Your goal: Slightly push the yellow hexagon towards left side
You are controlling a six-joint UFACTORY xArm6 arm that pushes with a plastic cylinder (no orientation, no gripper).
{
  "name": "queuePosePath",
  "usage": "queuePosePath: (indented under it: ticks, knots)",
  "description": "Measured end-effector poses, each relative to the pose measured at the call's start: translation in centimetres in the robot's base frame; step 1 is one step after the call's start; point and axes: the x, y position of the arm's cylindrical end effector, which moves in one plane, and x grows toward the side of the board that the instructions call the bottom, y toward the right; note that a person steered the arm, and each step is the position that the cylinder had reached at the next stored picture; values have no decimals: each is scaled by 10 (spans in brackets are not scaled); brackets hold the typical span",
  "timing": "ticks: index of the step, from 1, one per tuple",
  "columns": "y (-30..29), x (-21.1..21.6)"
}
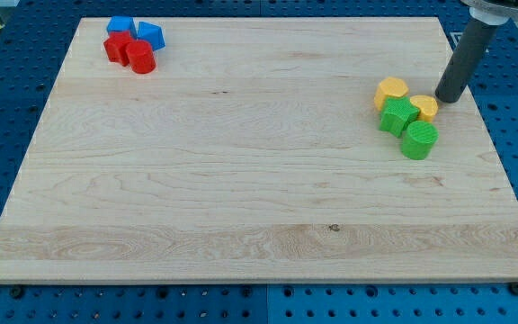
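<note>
At the view's top left of the pale, grained wooden surface (241, 180) sit two blue blocks (136, 30) touching two red blocks (129, 51), well apart from my work. Far to the view's right is the cluster: the yellow hexagon (390, 92) at its upper left, touching a green block (397, 116), with a green cylinder (419, 140) below and a second yellow block (424, 107) beside. My end effector is a plain dark rod with nothing to spread or pinch; my tip (447, 99) rests just right of the second yellow block. The blocks look smooth, matte plastic. I judge I should come round to the hexagon's right face and nudge gently, sparing its neighbours.
</note>
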Motion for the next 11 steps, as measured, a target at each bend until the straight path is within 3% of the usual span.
queuePosePath:
  ticks: [5,10,11]
  knots:
    - [-44,0]
    - [-56,-8]
    - [-35,-8]
